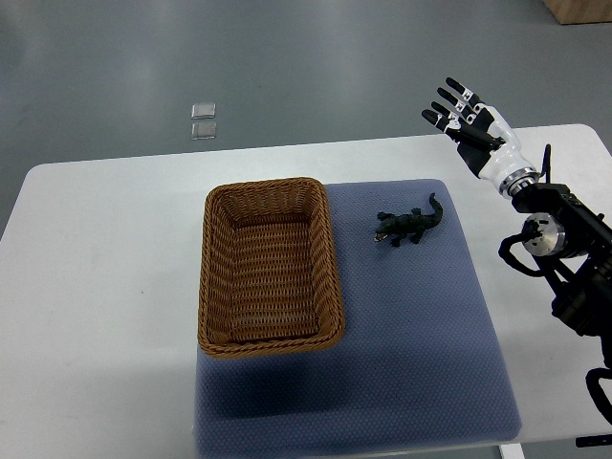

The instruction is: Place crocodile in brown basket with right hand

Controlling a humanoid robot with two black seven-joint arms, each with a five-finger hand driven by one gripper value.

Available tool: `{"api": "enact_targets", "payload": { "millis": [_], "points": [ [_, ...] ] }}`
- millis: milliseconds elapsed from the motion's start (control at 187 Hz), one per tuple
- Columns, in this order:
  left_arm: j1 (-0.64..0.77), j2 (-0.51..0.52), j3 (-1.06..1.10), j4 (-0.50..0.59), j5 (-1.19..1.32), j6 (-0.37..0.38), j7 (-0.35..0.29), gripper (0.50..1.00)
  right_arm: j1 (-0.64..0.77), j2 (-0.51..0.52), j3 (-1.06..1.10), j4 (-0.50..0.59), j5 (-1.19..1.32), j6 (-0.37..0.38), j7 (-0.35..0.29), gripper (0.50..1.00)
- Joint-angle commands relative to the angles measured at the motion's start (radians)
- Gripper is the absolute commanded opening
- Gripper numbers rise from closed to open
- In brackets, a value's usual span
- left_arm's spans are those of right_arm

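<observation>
Nearest you, the blue mat [421,354] runs toward the near edge of the white table [96,287], which the frame cuts off. The right border clips your right arm [564,249], so only part of it shows. The brown basket [273,277] sits on the mat's left part, and the crocodile [409,225] lies on the mat just right of the basket's far end, not touching it and too small to show detail. Farthest, your right hand [475,129] hangs over the table's far right edge, fingers spread wide, holding nothing, well apart from the crocodile.
</observation>
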Motion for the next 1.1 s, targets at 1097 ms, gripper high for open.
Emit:
{"api": "enact_targets", "payload": {
  "millis": [1097],
  "points": [
    [0.000, 0.000, 0.001, 0.000, 0.000, 0.000, 0.000, 1.000, 0.022, -0.026, -0.004, 0.006, -0.002, 0.034, 0.000, 0.928]
  ]
}}
